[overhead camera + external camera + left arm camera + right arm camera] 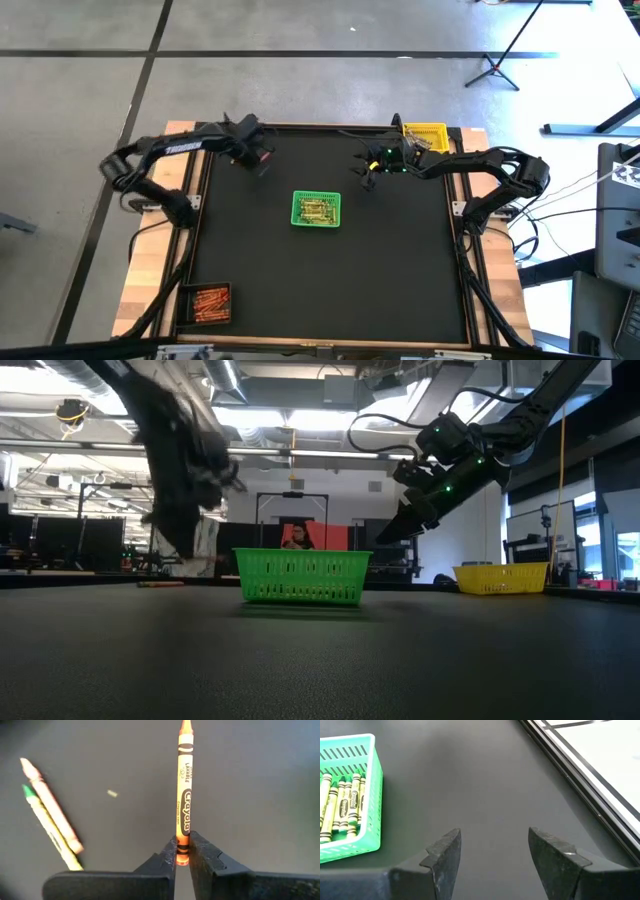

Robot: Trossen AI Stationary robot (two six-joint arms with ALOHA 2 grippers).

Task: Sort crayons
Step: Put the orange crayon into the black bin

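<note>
The left tool (183, 854) had pinched an orange paper-wrapped wax crayon (184, 795) at its lower end, lifted clear of the black surface (260, 785), presumably for carrying to a basket. The right tool (494, 851) stood wide and empty beside the green mesh basket (355, 795).

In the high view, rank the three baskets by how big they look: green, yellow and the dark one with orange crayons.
1. Green basket and dark basket: look about alike.
2. Yellow basket: looks the smallest, though the right arm covers part of it.
</note>
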